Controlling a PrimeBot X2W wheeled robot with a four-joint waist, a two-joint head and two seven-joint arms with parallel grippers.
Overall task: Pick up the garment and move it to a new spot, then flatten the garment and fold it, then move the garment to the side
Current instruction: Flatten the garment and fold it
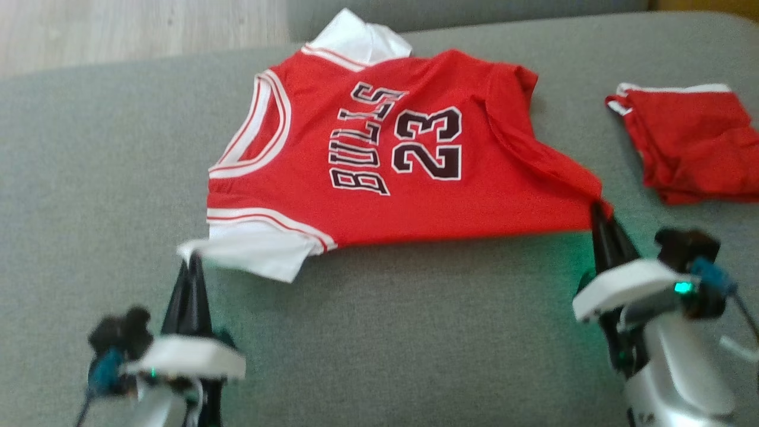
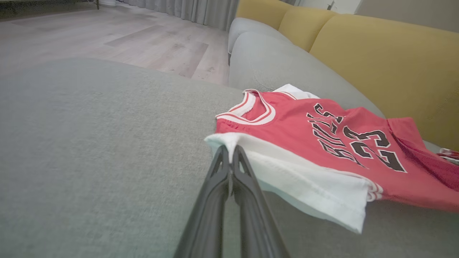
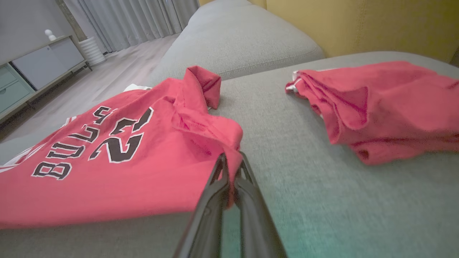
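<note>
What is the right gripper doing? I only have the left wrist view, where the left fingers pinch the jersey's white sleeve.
Observer: The right gripper is shut on the red hem corner of the jersey, the corner nearest the robot.
Operator: And the red scrap at my right edge?
Observer: That is a second red garment with white trim, crumpled, lying apart from the jersey on the robot's right.
Operator: Is the hem end flat?
Observer: No. In the right wrist view the hem is folded over, and its far corner curls up off the grey cushion.
</note>
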